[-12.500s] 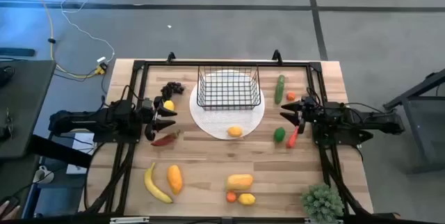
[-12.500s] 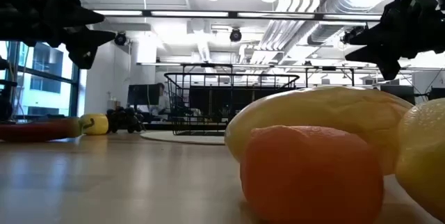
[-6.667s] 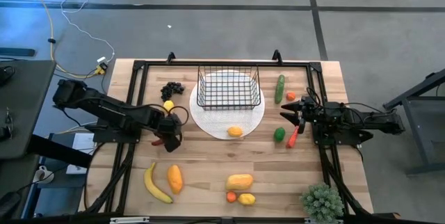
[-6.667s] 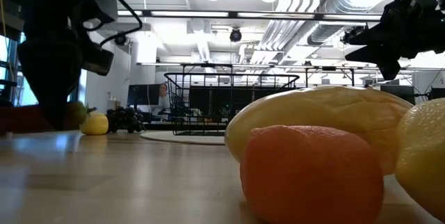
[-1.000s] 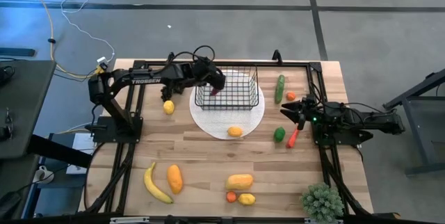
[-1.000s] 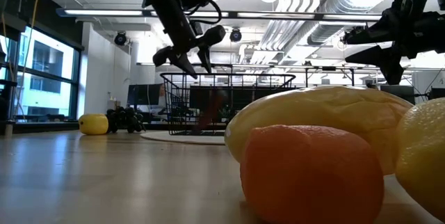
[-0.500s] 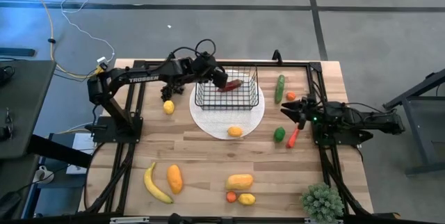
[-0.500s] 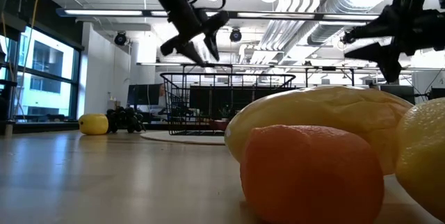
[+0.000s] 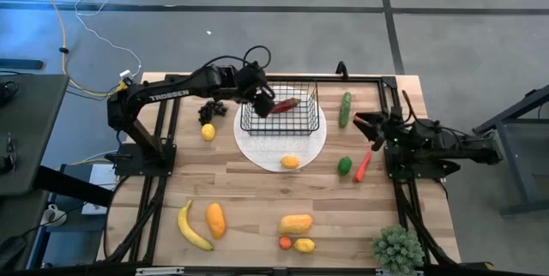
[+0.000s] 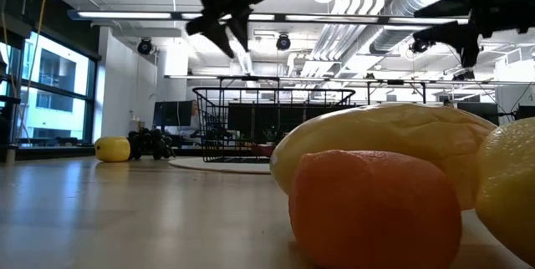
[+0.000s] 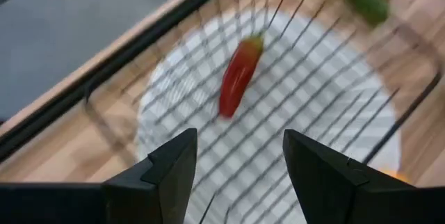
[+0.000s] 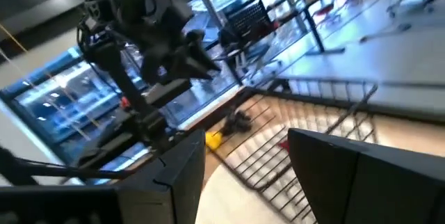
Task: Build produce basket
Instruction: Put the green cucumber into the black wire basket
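The left gripper point(image 9: 264, 102) hangs over the left edge of the basket point(image 9: 280, 114), in the upper middle of the high view, its jaws spread and empty. A second ago they stood just inside the rim with the red chili point(image 9: 286, 105) falling away below them; now the chili lies on the mesh floor toward the basket's far side, clear in the left wrist view point(image 11: 238, 76) beyond the two open fingers. The low view shows the same gripper point(image 10: 224, 28) higher above the rim than half a second ago, so the arm is pulling back up. That makes the chili the first piece delivered.

The right gripper point(image 9: 367, 122), at the right of the high view, has turned and lifted from where it waited, its jaws also apart and holding nothing, near the cucumber point(image 9: 345, 109) and a small orange fruit point(image 9: 358, 118).

The rest of the produce is outside the basket: grapes point(image 9: 212, 108) and a yellow fruit point(image 9: 208, 130) at its left, another yellow fruit point(image 9: 290, 162) on the white disc point(image 9: 257, 145), a green pepper point(image 9: 344, 165), a carrot, and the banana point(image 9: 192, 225) in the lower left. Most of the job appears to remain.
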### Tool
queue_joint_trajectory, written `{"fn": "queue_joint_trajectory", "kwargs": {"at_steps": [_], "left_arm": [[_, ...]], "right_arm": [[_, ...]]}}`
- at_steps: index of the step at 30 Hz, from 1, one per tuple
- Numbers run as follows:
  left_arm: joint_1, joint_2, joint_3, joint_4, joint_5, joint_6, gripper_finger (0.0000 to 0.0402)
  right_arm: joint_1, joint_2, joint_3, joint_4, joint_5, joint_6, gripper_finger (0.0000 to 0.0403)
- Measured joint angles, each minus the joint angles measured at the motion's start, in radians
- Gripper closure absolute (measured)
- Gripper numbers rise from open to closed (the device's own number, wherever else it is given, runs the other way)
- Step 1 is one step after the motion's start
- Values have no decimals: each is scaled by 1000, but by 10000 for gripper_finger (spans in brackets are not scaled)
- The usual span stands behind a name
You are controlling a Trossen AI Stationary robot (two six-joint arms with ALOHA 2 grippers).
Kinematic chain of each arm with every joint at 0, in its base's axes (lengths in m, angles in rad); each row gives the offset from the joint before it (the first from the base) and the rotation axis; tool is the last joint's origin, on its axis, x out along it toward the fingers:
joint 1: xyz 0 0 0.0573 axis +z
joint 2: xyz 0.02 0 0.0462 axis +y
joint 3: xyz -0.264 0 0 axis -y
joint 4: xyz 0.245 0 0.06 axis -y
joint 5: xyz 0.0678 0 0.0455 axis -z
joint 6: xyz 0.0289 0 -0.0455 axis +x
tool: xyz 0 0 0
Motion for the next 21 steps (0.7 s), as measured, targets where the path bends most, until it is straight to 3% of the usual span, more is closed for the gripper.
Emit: {"fn": "queue_joint_trajectory", "kwargs": {"at_steps": [7, 12, 16, 21], "left_arm": [[-47, -61, -53, -115, -4, -33, 200], [-54, -115, -114, -136, -14, -42, 200], [-53, -159, -172, -158, -9, -31, 200], [-46, -210, -236, -166, -9, -23, 200]], "right_arm": [[-1, 191, 143, -153, 117, -10, 217], [-70, 359, 266, -322, 162, 126, 217], [-174, 488, 366, -442, 123, 241, 217], [-344, 641, 483, -542, -42, 300, 217]]}}
